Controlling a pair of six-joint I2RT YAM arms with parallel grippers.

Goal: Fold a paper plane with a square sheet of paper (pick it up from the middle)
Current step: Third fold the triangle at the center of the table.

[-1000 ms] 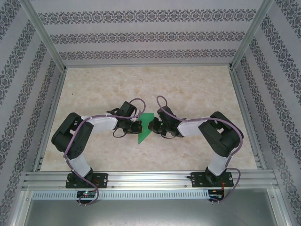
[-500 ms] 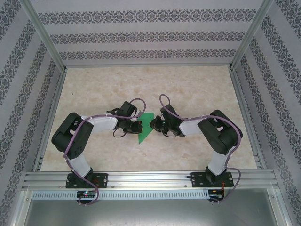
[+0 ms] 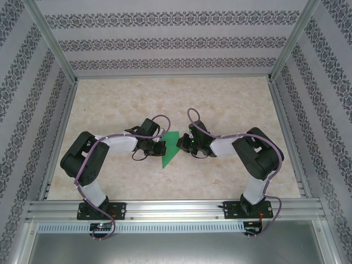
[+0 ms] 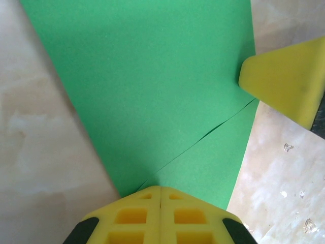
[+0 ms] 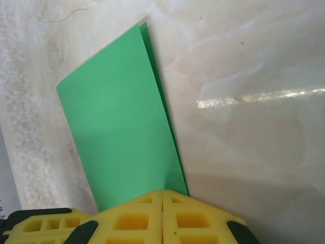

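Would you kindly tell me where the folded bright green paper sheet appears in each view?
Top external: folded bright green paper sheet near picture centre.
Left wrist: sheet upper middle, ahead of left gripper.
Right wrist: sheet left of centre, ahead of right gripper.
Shared landmark: pale marbled tabletop.

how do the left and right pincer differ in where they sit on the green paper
The left pincer reaches the green paper from its left, the right pincer from its right. In the left wrist view the left pincer's tips sit over the paper at one end of a slanting flap edge, while the right pincer's tip just meets the paper's edge near the other end. Shared: both have yellow fingers and are shut.
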